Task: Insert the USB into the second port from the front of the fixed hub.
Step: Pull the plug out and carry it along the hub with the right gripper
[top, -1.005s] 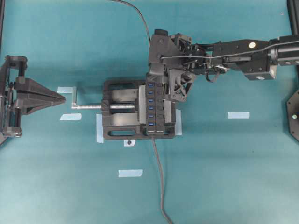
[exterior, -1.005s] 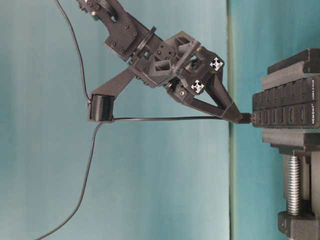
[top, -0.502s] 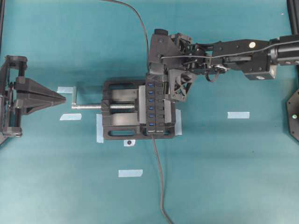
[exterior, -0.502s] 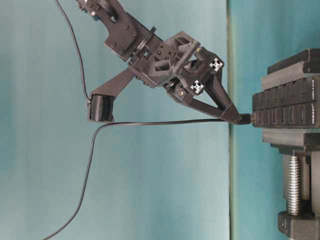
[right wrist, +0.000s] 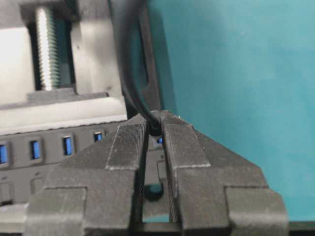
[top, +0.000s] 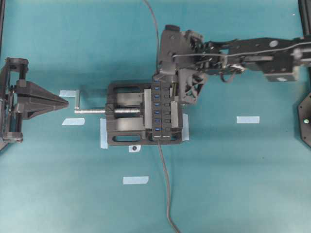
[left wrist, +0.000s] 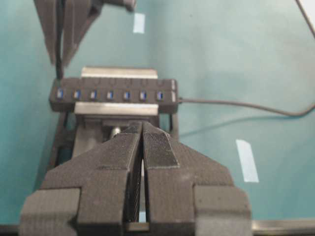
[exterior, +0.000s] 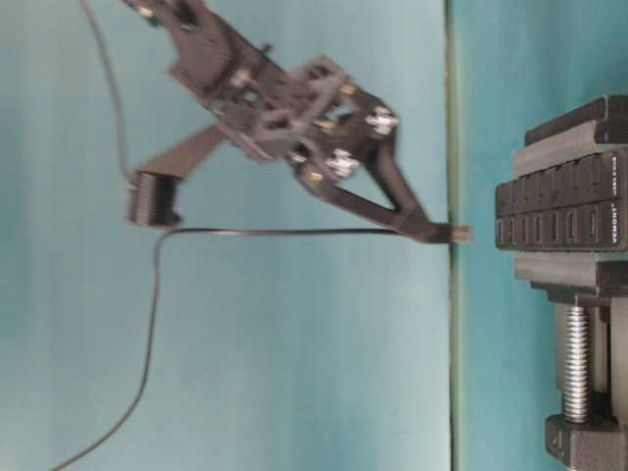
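the right gripper point(exterior: 432, 232) is seen pressed together on the usb point(exterior: 456, 233), a small black plug with a metal tip at the end of a long, thin, dark grey loose cable point(exterior: 275, 233). in the table-level view the plug juts out just beyond the fingertips, level, with its tip aimed at the fixed hub point(exterior: 561, 216), a long narrow black bar with a row of small blue slots. a clear gap is seen between plug tip and hub face; nothing is seated.

from overhead, the right gripper point(top: 167, 80) is placed over the far end of the hub point(top: 162, 110), away from the end where the hub's own fixed dark lead point(top: 166, 184) leaves. the hub is held in a bulky black vise with a silver screw point(top: 126, 114). which slot the plug faces cannot be told with confidence, since the table-level frame is motion-blurred and the wrist view is crowded by the fingers; it appears to be one near the hub's end.

the left gripper point(left wrist: 142, 147) is parked well back from the vise, its fingers pressed together on nothing.

step in hand, as judged: alignment before insertion, plug clear of the port. the next move calls for the plug to be lined up squarely with the second slot from the front, then pushed straight in without tilt, as a skewed tip would likely catch on the slot edge.
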Robot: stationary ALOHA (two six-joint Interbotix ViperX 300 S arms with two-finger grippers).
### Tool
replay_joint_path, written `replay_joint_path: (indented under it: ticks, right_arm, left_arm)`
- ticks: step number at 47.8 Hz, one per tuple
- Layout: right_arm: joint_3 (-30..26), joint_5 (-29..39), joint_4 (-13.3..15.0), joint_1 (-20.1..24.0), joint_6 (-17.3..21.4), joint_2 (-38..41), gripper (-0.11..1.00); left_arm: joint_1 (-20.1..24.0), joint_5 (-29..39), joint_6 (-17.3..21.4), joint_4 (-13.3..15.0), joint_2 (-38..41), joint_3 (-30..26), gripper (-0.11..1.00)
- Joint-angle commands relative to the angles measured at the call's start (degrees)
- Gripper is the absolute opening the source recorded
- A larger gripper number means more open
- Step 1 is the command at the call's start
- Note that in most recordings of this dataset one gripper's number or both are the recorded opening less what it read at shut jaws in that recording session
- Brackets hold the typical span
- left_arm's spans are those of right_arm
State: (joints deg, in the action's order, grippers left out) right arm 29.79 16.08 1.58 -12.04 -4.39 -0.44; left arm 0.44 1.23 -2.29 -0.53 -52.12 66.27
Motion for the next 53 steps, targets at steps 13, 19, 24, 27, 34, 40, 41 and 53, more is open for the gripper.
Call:
replay_joint_path:
  ticks: [13,19,24,27,34,40,41,53]
  right_arm:
    - [-2.29,2.9,-0.53,1.41,0.26,-5.98,0.07]
    - [-2.29,2.9,-0.53,1.49,0.53,-6.06,0.07]
    - [-2.29,2.9,-0.53,1.58,0.62,-6.06,0.07]
    - [-2.29,2.9,-0.53,1.76,0.7,-6.06,0.06]
    - [-2.29,3.25,-0.62,3.16,0.79,-6.33,0.06]
    - [-2.37,3.87,-1.49,4.57,0.88,-6.59,0.06]
    - [-2.29,3.87,-1.58,4.83,0.88,-6.59,0.06]
    - [-2.02,3.34,-2.81,7.21,0.97,-6.68,0.06]
  left_arm:
    - [0.0,-0.35,-0.09,-0.09,0.26,-0.62,0.0]
    - [0.09,-0.35,-0.18,-0.09,0.26,-0.62,0.0]
    - [0.09,-0.35,-0.18,-0.09,0.26,-0.7,0.0]
    - [0.0,-0.35,-0.18,-0.09,0.26,-0.7,0.0]
    - [0.09,-0.53,-0.18,-0.09,0.26,-0.79,0.0]
    - [0.09,-0.62,-0.18,-0.09,0.26,-0.97,0.0]
    - [0.0,-0.7,-0.09,-0.09,0.26,-0.97,0.0]
    - [0.09,-0.7,-0.26,-0.09,0.26,-0.88,0.0]
